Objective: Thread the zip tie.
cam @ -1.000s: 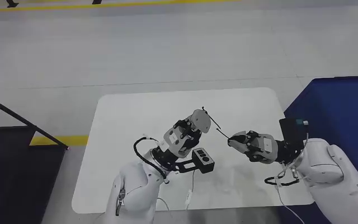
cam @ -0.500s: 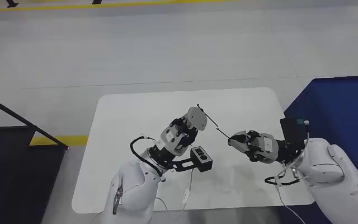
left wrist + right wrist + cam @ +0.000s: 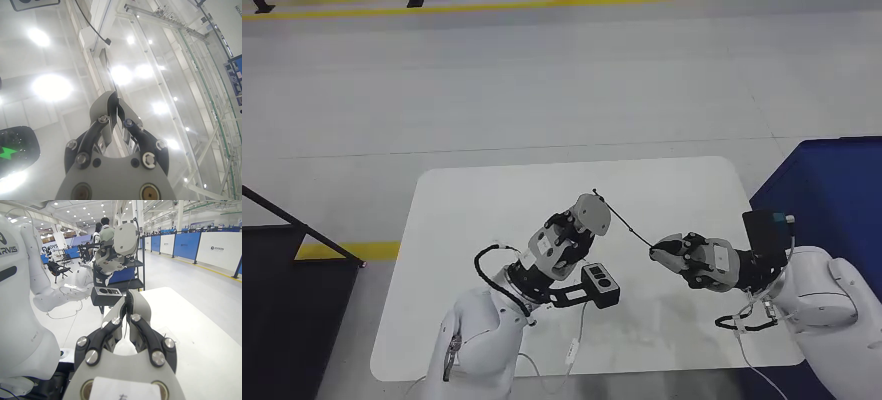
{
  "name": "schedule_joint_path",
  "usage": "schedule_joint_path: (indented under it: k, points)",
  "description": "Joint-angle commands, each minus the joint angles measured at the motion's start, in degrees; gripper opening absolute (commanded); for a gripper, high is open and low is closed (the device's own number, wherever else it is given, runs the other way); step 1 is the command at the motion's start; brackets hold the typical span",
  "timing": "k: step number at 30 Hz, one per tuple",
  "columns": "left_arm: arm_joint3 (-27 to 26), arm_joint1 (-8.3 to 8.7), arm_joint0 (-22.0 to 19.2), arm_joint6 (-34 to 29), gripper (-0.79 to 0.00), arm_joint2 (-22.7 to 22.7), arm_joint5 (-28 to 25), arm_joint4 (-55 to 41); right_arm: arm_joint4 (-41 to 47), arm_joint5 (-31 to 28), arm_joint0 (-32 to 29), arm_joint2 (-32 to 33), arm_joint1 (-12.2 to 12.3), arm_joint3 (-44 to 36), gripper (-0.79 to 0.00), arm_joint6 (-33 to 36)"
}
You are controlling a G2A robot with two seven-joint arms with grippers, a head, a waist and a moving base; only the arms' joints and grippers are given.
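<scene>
Over the table [image 3: 472, 220], upturned left gripper [image 3: 116, 98] and level right gripper [image 3: 127, 298] each clamp a separate zip tie [image 3: 627, 225]

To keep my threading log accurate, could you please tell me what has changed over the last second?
The left gripper, shut on one zip tie, shifted slightly away from the right gripper, bringing that tie into line with the other one. The right gripper stayed put, still shut on the other zip tie; nothing was let go.
</scene>
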Motion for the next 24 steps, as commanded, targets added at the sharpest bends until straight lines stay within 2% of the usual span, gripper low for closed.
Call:
schedule_joint_path:
  k: [1,9,10,11,12,13,16,19,20,21,24]
  points:
    - [0.0,0.2,-0.01,-0.09,-0.785,-0.05,-0.15,0.14,0.0,0.0,0.0,0.0,0.0,0.0,-0.785,0.0]
    - [0.38,0.76,-0.58,-1.15,-0.785,0.51,-0.89,0.08,0.0,0.0,0.0,0.0,0.0,0.0,-0.785,0.0]
    - [0.09,0.79,-0.58,-1.88,-0.785,0.41,-1.16,-0.73,-2.76,1.9,0.94,1.66,-0.1,-0.59,-0.785,-0.87]
    - [-0.15,0.8,-0.59,-2.43,-0.785,0.32,-1.29,-1.51,-6.93,4.0,1.76,3.5,-0.25,-1.36,-0.785,-2.16]
    - [-0.54,0.83,-0.63,-3.09,-0.785,0.02,-1.58,-2.76,-17.32,8.06,2.83,6.47,-0.61,-3.73,-0.785,-5.27]
    - [-1.0,0.88,-0.81,-3.75,-0.785,-0.62,-2.12,-3.62,-28.91,12.47,2.42,7.79,-1.12,-6.43,-0.785,-10.29]
    - [-2.32,1.04,-1.77,-5.12,-0.785,-2.99,-3.75,-6.23,-55.99,26.73,-1.87,7.29,-2.35,-8.31,-0.785,-29.22]
    - [-3.1,1.32,-2.67,-4.62,-0.785,-4.84,-4.56,-7.44,-77.76,41.15,-5.49,5.74,-2.79,-6.67,-0.785,-43.99]
    - [-3.25,1.45,-2.83,-4.19,-0.785,-5.14,-4.66,-7.81,-82.08,44.88,-6.79,4.8,-2.94,-5.26,-0.785,-47.53]
    - [-3.38,1.53,-2.89,-3.96,-0.785,-5.24,-4.75,-7.98,-82.98,46.06,-7.33,4.3,-3.06,-4.46,-0.785,-48.83]
    - [-3.42,1.74,-2.85,-3.24,-0.785,-4.63,-4.59,-8.08,-84.58,46.75,-7.42,3.73,-3.23,-3.58,-0.785,-50.19]
